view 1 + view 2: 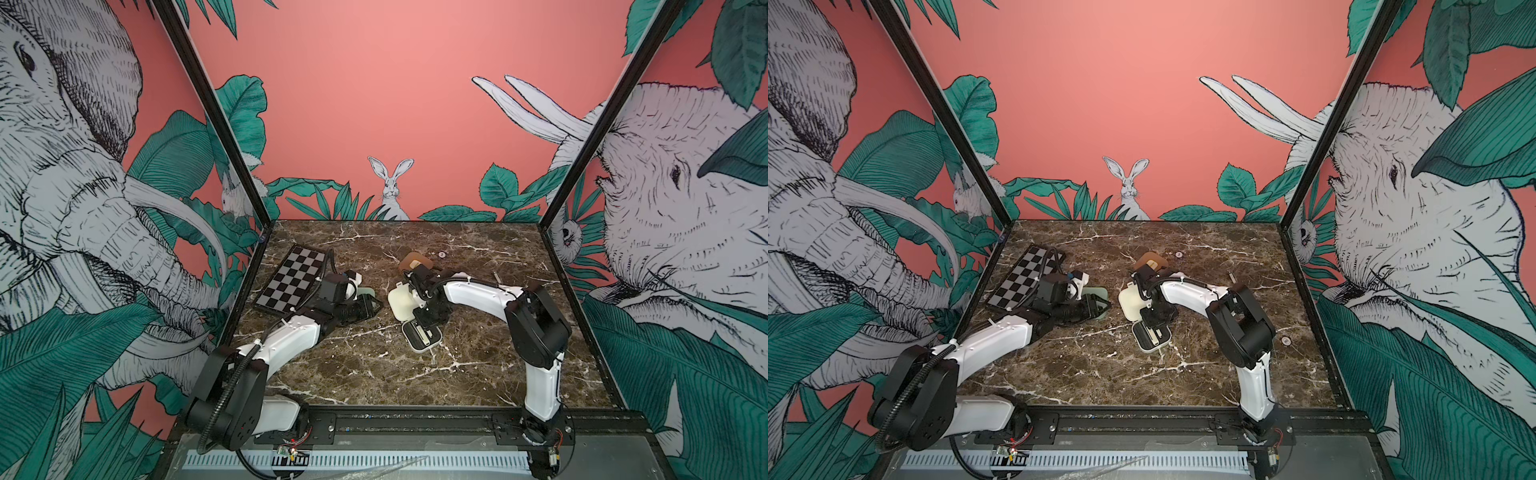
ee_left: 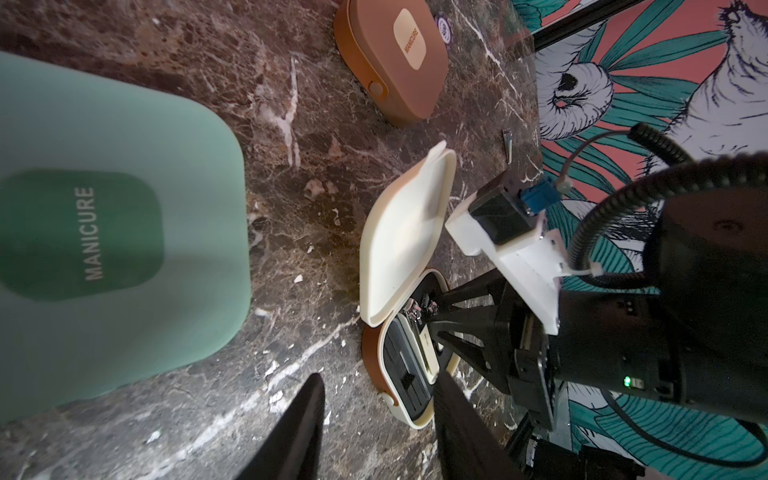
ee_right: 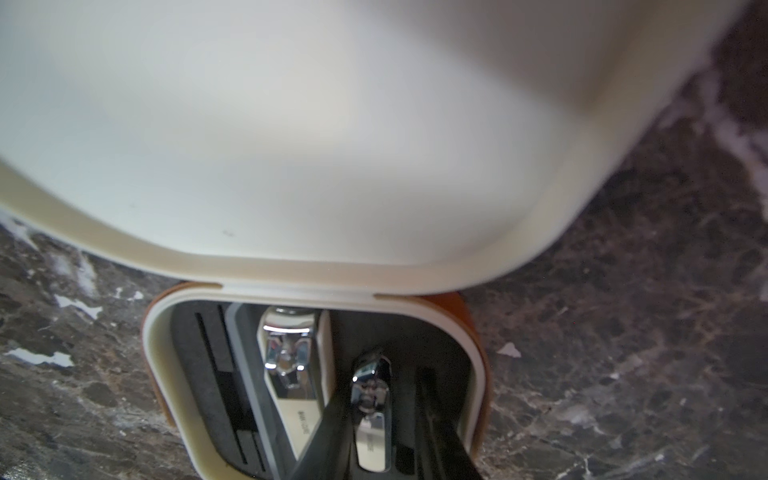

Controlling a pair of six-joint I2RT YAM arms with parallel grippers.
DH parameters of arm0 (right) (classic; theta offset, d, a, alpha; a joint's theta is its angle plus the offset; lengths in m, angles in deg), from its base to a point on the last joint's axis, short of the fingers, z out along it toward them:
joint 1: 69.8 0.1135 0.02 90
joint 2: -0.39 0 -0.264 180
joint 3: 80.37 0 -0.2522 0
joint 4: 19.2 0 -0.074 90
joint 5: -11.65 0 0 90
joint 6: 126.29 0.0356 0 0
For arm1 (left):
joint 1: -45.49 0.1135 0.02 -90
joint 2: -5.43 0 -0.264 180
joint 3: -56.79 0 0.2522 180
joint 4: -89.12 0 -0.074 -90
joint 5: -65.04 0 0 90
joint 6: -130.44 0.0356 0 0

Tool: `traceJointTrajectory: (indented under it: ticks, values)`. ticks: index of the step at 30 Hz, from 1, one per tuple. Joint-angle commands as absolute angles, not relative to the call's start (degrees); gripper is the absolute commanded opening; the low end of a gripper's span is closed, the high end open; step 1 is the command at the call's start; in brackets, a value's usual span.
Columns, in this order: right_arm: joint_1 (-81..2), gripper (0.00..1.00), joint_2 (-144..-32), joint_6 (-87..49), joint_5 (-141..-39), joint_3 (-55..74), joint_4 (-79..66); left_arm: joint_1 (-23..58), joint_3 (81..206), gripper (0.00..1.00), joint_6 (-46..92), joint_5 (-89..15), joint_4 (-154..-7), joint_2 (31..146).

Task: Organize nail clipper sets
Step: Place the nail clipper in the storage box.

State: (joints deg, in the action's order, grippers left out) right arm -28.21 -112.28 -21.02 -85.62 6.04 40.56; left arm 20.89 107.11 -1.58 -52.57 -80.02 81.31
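Observation:
The cream case (image 1: 401, 301) lies open at the table's middle, lid up, black insert (image 1: 422, 337) showing. My right gripper (image 3: 382, 388) reaches into it, open, its fingers either side of a small chrome clipper (image 3: 370, 415) that lies in the insert. A larger clipper (image 3: 295, 382) sits beside it. The brown case (image 1: 415, 261) lies shut behind. The mint green case (image 2: 116, 232) lies shut to the left. My left gripper (image 2: 376, 378) hovers low between the mint and cream cases, open and empty.
A black-and-grey checkerboard (image 1: 291, 282) lies at the back left. One slim loose tool (image 1: 496, 277) rests on the marble behind the right arm. A small round tag (image 1: 442, 254) sits near the brown case. Black frame posts bound the table.

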Motion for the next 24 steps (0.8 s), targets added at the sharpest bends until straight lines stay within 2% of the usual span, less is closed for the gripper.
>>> traceJointTrajectory:
  ticks: [1, 24]
  values:
    - [-27.9, 0.25, -111.2, -20.3, -84.4, 4.8, 42.2, 20.6, 108.0, 0.45, -1.8, -52.3, -79.6, 81.2]
    - [-28.6, 0.29, -107.9, -19.4, -82.8, 3.5, 42.8, 20.4, 108.2, 0.45, -1.9, -52.6, -79.9, 81.4]
